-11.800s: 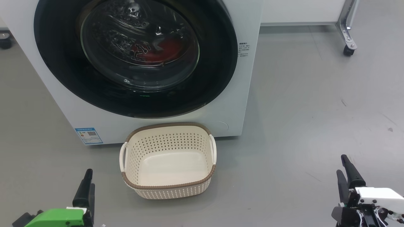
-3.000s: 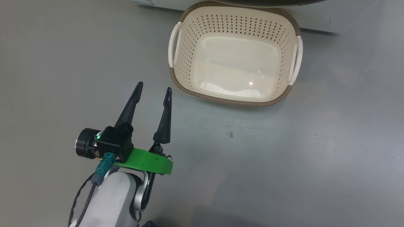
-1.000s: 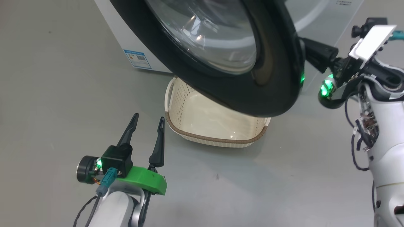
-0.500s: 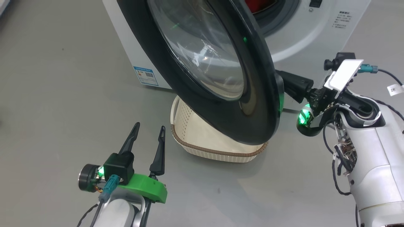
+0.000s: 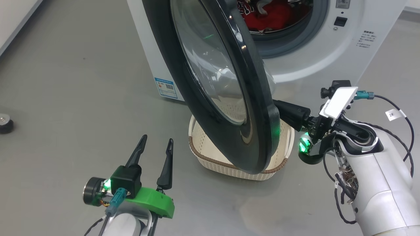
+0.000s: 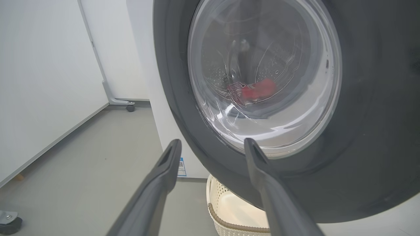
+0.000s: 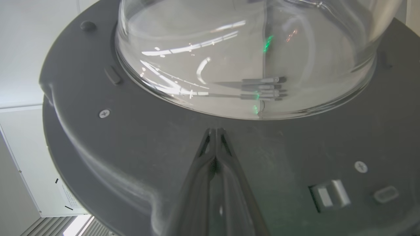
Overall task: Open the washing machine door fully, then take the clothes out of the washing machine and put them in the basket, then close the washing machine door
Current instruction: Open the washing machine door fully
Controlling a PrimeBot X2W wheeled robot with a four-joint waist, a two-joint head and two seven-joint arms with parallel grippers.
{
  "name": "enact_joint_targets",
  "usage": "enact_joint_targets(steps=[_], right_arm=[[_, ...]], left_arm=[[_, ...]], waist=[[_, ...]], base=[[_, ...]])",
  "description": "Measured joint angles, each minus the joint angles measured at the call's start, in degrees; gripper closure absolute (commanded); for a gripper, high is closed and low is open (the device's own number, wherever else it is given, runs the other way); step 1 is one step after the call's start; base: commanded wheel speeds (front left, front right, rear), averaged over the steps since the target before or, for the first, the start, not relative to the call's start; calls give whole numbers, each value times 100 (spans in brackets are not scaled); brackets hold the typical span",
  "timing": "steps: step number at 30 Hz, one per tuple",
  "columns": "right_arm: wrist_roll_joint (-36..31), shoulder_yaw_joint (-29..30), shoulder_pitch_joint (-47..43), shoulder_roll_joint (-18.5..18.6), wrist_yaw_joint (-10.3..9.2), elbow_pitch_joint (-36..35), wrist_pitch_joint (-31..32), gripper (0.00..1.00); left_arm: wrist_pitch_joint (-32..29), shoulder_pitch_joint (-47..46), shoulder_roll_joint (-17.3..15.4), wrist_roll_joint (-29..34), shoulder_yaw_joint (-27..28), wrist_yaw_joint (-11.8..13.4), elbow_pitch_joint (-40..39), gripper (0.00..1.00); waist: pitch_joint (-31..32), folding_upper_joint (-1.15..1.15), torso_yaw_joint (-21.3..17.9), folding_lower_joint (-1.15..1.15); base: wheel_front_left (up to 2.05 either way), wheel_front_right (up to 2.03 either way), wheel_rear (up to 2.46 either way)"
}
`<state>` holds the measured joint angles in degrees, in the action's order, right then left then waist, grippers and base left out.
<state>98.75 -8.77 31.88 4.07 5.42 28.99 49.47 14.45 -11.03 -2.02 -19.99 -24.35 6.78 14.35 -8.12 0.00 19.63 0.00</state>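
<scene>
Swings wider than half a second ago: washing machine door (image 5: 213, 82), off washing machine (image 5: 328, 55), over basket (image 5: 216, 165). Leaves red clothes (image 5: 275, 16) in drum. Presses closed, empty right fingers (image 7: 215, 144) against door's inner face; holds left fingers (image 5: 166, 164) spread wide, empty.

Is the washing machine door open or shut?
Open. The washing machine door stands angled out from the washing machine, and the red clothes inside show past it, uncovered.

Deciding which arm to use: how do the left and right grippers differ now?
The left gripper is open, the right gripper shut. The left gripper hangs free beside the basket; the right gripper's tips seem to touch the inner face of the door. Both have long dark fingers.
</scene>
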Motion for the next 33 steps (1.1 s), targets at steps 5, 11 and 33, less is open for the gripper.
enact_joint_targets(steps=[5, 11, 33], right_arm=[[5, -143, -104, -14, 2, -76, -77, 100], [62, -366, -203, -29, 3, -136, -142, 100], [708, -1347, -519, -36, 3, -472, -573, 100]], left_arm=[[0, 63, -3, 0, -7, 0, -2, 0], [0, 103, -8, 0, 23, 0, -13, 0], [0, 195, -16, 12, 19, 0, -53, 0]], waist=[[41, 0, 132, 0], [74, 0, 263, 0], [128, 0, 440, 0]], base=[[0, 0, 0], [0, 0, 0], [0, 0, 0]])
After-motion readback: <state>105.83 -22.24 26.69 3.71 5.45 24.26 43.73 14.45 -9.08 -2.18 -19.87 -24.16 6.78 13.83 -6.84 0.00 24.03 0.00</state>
